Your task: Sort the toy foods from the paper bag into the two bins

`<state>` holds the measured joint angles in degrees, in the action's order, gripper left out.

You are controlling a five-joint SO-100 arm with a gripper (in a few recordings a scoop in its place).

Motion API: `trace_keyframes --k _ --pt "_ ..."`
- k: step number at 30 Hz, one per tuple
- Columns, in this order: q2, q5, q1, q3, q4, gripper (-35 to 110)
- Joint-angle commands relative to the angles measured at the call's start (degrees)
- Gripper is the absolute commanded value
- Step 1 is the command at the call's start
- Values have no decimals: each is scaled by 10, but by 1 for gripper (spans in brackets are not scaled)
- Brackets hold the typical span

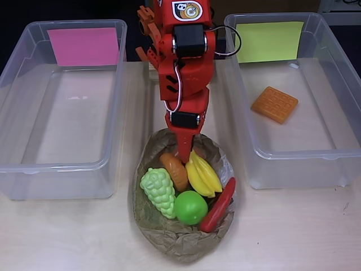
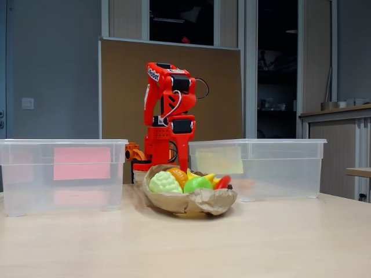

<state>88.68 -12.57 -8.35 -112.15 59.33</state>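
Paper bag (image 1: 180,237) sits on the table between the two bins, holding light green grapes (image 1: 158,191), green apple (image 1: 190,207), red chili (image 1: 219,205), yellow bananas (image 1: 203,174) and an orange-brown bread roll (image 1: 175,170). Red gripper (image 1: 184,155) points down into the bag's back end between roll and bananas; can't tell if its fingers are apart or closed, nothing visibly gripped. Orange waffle (image 1: 274,104) lies alone in the bin with the yellow-green card (image 1: 338,152), right in overhead view; the bin with the pink card (image 1: 17,169) stands left.
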Motion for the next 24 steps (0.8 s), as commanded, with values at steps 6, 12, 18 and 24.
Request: trace_keyframes --k 6,12,18,24 --pt "-1 -4 -11 52 21 3" --pt "-4 -22 -29 66 47 12" --pt "-11 -13 -37 62 31 16" --pt "-22 -11 -42 64 25 20"
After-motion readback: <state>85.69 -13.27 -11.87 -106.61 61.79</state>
